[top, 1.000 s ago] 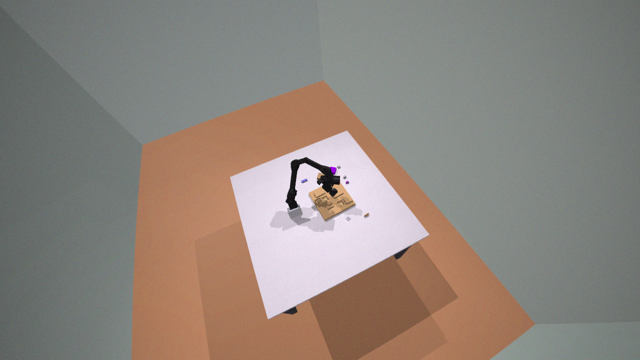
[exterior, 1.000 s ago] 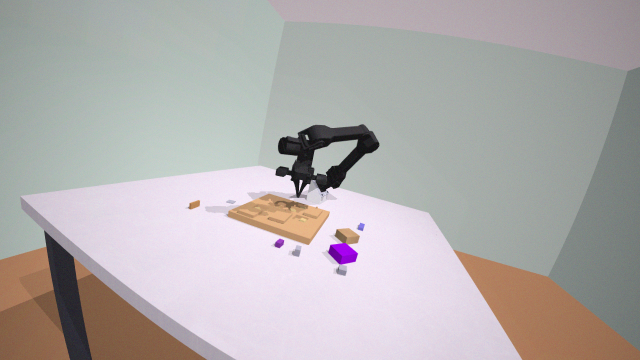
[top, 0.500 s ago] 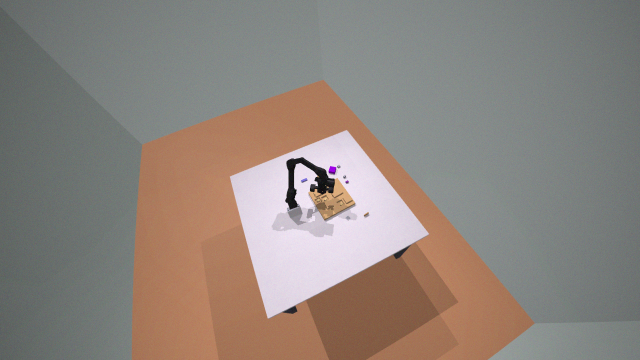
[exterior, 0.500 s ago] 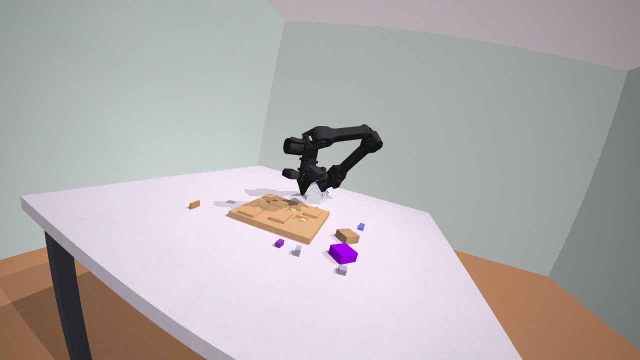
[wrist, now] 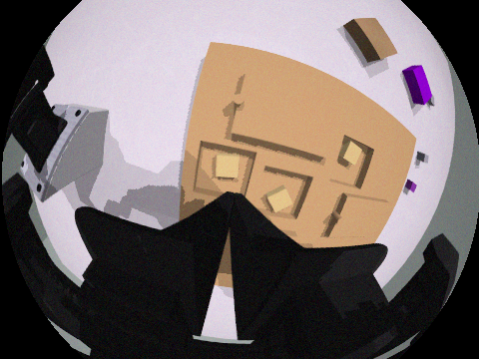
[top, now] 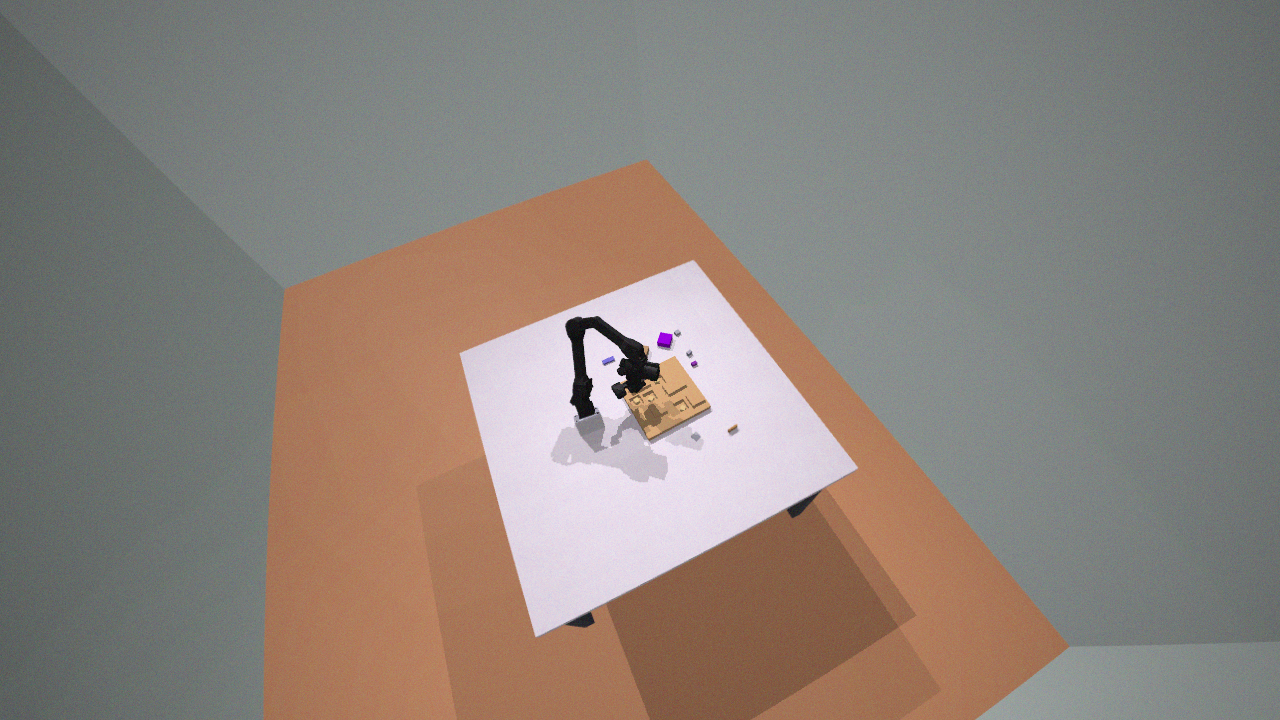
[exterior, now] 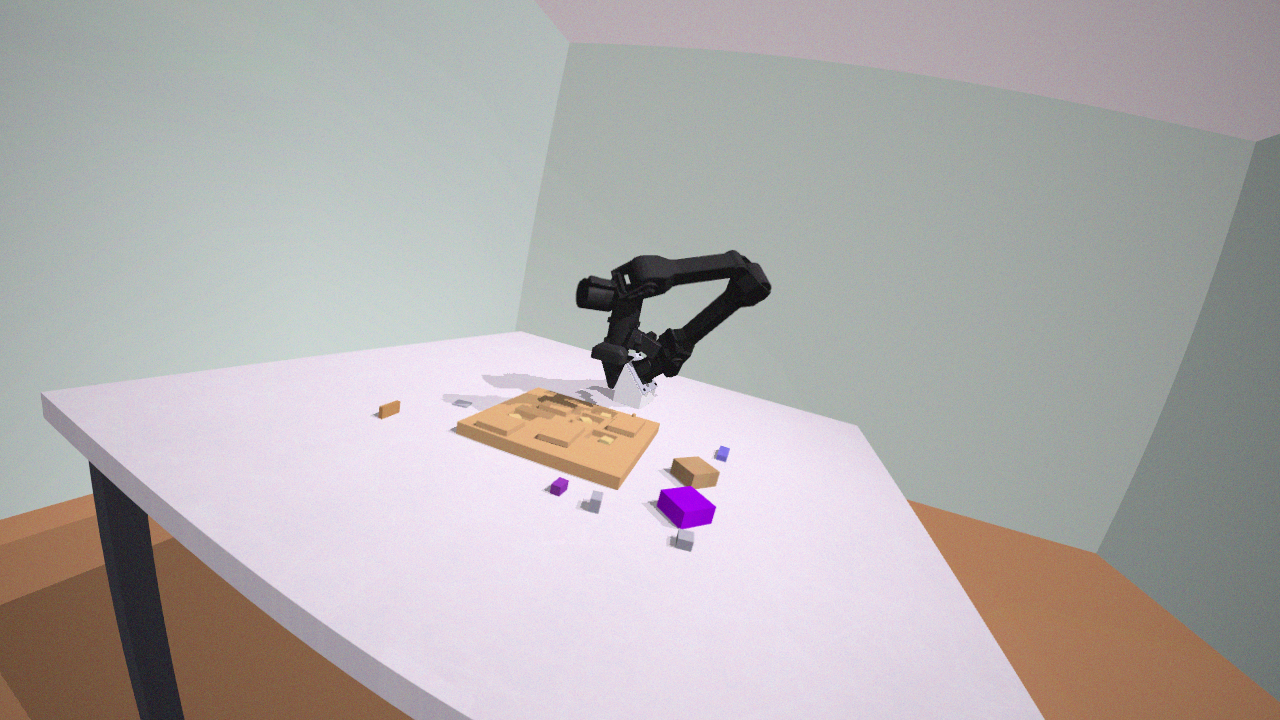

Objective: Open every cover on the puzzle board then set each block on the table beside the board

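Observation:
The tan puzzle board [top: 675,368] [exterior: 617,465] [wrist: 289,115] lies flat on the table. My gripper [exterior: 612,385] [wrist: 233,199] is shut and empty, above the board's side near the arm base. Pale yellow blocks sit in open wells: one block [wrist: 228,166] near the base, one block [wrist: 278,198] beside it, and one block [wrist: 352,153] [exterior: 605,439] farther out. A fourth block [exterior: 515,416] shows at the board's far-left part in the exterior view; the fingers hide it in the wrist view. Small knobs stand up, one knob [wrist: 238,103] toward the upper left. Tan covers blend with the board.
A brown box [exterior: 694,471] [wrist: 371,40] and a purple box [top: 665,339] [exterior: 686,506] [wrist: 417,85] lie off one corner. Nearby are a blue piece [top: 607,360] [exterior: 723,454], a small purple cube [exterior: 559,486] and grey pieces. An orange piece [top: 733,428] [exterior: 389,409] lies beyond the opposite side.

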`<state>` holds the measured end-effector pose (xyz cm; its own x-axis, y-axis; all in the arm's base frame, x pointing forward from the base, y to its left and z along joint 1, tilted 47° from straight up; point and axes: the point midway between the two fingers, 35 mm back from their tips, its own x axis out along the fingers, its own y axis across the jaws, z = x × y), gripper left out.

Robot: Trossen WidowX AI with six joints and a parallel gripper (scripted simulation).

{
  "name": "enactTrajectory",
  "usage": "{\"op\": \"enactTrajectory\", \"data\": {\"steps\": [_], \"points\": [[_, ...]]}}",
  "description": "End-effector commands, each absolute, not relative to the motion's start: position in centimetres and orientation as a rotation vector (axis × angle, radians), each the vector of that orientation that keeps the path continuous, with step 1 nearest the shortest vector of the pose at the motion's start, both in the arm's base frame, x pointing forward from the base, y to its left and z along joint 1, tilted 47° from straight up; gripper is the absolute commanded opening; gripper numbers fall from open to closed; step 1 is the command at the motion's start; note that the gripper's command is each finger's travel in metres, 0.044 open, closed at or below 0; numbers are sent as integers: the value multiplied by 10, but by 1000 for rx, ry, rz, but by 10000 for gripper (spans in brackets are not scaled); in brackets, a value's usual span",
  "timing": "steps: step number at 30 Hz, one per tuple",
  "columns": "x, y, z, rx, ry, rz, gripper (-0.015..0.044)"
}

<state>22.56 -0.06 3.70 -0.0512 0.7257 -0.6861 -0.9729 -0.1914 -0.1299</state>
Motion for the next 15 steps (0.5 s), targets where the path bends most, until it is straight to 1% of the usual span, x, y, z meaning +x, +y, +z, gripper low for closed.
{"op": "enactTrajectory", "data": {"steps": [1,8,15], "points": [[221,-2,37,-823,381,1638,0],[221,1,33,-824,381,1637,0],[220,22,13,-824,381,1637,0]]}}
